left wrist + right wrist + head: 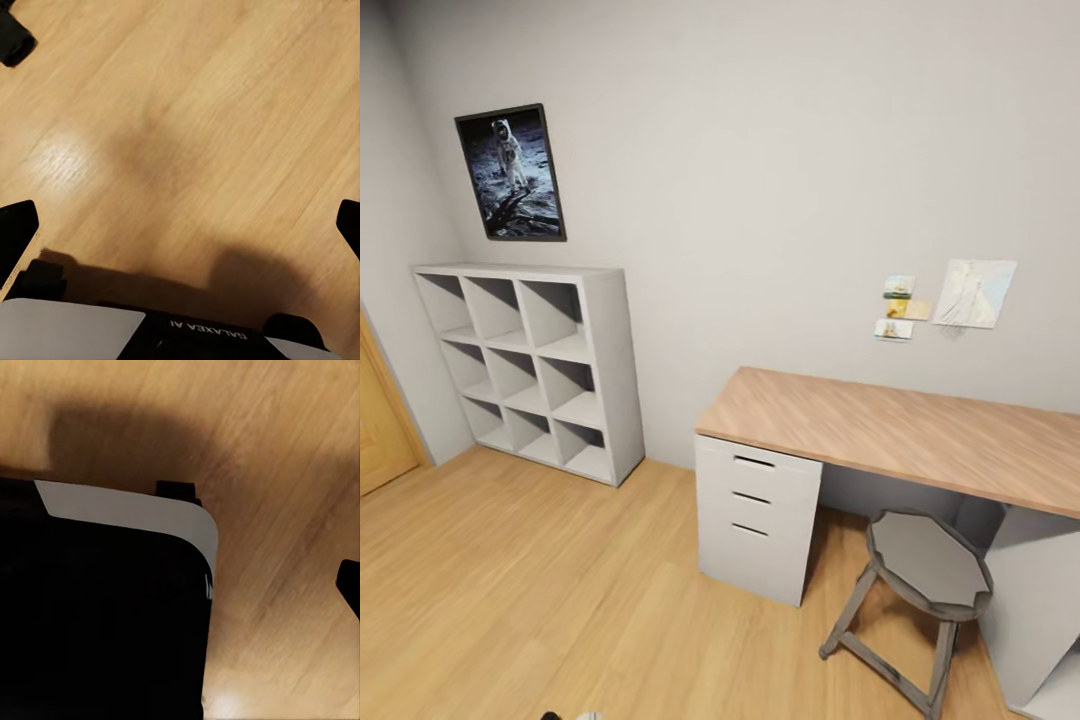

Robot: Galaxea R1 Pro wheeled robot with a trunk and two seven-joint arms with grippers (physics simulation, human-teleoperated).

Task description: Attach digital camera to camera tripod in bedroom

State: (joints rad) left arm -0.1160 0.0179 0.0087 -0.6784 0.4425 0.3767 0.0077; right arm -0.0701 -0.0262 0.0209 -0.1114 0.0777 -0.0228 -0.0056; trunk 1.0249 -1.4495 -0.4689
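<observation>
The digital camera and the camera tripod are out of view. I am in the bedroom, with its light wood plank floor (530, 580) and pale grey walls. In the left wrist view my left gripper (180, 225) is open over bare floor, one black fingertip (15, 229) at each side and nothing between them. In the right wrist view my right gripper (180, 585) also points at the floor. One of its black fingertips (349, 583) sits wide at the frame's edge, while the robot's black and white body (97, 607) covers the other side.
White cube shelves (530, 365) stand against the wall at the left under a framed astronaut poster (510, 172). A wood-topped desk (900, 425) with white drawers (755, 520) is on the right. A small grey stool (925, 590) is before it. A wooden door (380, 430) is far left.
</observation>
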